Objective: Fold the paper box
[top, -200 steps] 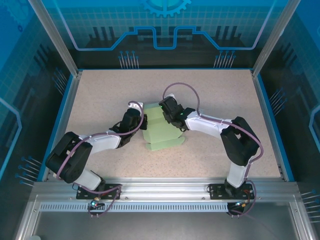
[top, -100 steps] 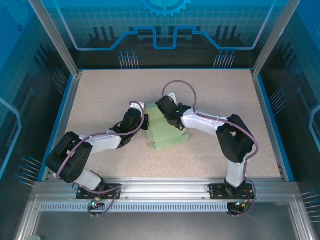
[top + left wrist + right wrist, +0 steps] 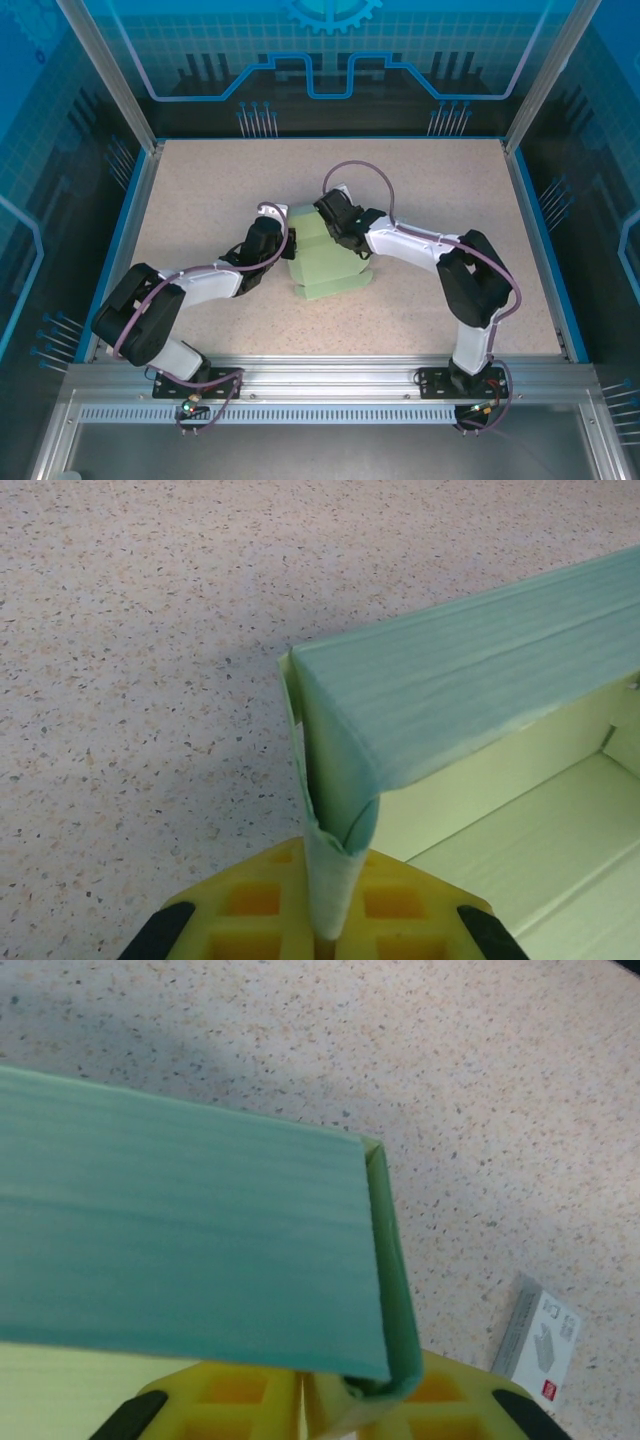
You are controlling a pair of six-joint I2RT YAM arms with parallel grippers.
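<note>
The pale green paper box point(image 3: 325, 262) stands half folded at mid-table between both arms. My left gripper point(image 3: 283, 246) is at its left side. In the left wrist view that gripper point(image 3: 335, 925) is shut on the doubled left wall, and the box's top flap point(image 3: 470, 670) runs off to the right above the open inside. My right gripper point(image 3: 336, 226) is at the box's back right corner. There its yellow fingers point(image 3: 240, 1400) stand slightly apart with a thin gap. The folded corner of the paper box point(image 3: 390, 1360) lies against the right finger under a wide flap.
A small white printed carton point(image 3: 540, 1345) lies on the speckled table point(image 3: 200, 190) just right of my right gripper. Blue-edged rails and glass walls point(image 3: 545, 240) close in the table. Bare tabletop lies behind and to both sides of the box.
My right arm pushed left over the box's back corner, then eased back to the right. The box twisted a little with it and settled back. The left arm has not moved.
</note>
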